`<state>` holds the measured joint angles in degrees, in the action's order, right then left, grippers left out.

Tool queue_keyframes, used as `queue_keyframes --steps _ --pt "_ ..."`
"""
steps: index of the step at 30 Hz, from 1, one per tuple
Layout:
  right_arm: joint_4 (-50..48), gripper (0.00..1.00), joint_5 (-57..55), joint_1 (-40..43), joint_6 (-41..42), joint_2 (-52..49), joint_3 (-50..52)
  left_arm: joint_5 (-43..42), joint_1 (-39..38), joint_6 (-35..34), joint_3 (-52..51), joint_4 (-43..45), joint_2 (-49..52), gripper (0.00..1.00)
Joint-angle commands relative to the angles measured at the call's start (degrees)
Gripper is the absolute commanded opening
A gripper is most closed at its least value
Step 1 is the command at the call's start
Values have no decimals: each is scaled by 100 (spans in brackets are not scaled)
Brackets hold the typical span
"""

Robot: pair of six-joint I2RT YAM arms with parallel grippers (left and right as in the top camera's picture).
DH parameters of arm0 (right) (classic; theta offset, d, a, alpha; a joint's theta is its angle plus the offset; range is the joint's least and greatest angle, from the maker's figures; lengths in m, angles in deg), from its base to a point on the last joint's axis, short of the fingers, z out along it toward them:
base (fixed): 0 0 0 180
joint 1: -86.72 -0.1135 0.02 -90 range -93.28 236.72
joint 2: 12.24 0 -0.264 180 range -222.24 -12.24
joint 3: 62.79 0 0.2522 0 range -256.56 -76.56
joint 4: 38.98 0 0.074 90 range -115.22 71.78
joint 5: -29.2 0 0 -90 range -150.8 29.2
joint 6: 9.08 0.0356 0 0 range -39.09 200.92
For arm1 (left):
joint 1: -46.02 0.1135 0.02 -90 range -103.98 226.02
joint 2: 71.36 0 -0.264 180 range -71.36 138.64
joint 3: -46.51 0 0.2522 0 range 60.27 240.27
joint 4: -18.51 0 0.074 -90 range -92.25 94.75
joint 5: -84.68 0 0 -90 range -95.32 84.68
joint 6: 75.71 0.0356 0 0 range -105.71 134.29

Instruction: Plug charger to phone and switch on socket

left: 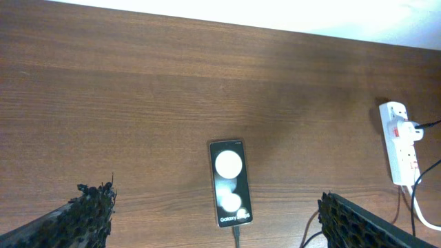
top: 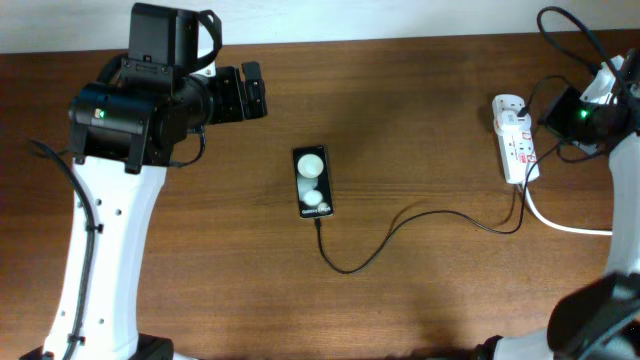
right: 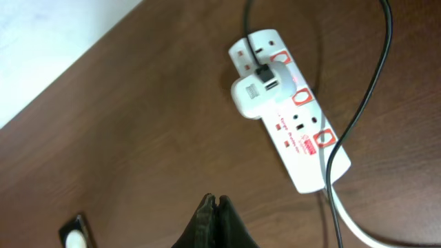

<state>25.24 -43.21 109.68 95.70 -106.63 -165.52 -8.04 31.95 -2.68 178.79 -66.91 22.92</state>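
The black phone [top: 313, 183] lies flat at the table's middle, two white glare spots on its face; it also shows in the left wrist view [left: 229, 182]. The thin black charger [top: 400, 228] runs from the phone's near end, curls right and reaches the white socket [top: 515, 140]. In the left wrist view its tip [left: 236, 236] sits at the phone's lettered end. My left gripper [top: 247, 92] [left: 213, 195] is open and empty, raised far left of the phone. My right gripper [right: 216, 201] is shut and empty, just short of the socket [right: 289, 117].
A white adapter [right: 256, 94] with a black plug sits in the socket, beside red-marked switches. A thick white cord [top: 565, 225] leaves the socket toward the right edge. A black cable [right: 368, 96] crosses the socket's end. The table's back edge meets a white wall.
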Motion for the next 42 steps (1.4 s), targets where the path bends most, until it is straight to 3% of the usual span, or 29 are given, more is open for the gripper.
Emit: queue_keyframes --steps 1,9,13,16,18,19,34,42 --pt "192 4 -31 -348 -413 769 13 63 33 -13 46 -7 -33 99" --pt "1016 6 -31 -1445 -1226 2205 13 63 33 -13 46 -7 -33 99" --pt "1740 12 -28 -1878 -1764 3093 13 63 33 -13 46 -7 -33 99" --pt "2240 34 -26 -1919 -1849 3541 13 63 33 -13 46 -7 -33 99" --pt "2597 58 -26 -1919 -1843 3825 13 63 33 -13 46 -7 -33 99" --pt "2754 99 -28 -1919 -1843 3921 15 63 33 -13 46 -4 -33 99" --pt "3069 99 -81 -1919 -2059 3901 31 63 33 -13 46 -4 -33 99" --pt "1897 99 -632 -1921 -2059 4612 221 63 33 -13 46 -4 -33 99"
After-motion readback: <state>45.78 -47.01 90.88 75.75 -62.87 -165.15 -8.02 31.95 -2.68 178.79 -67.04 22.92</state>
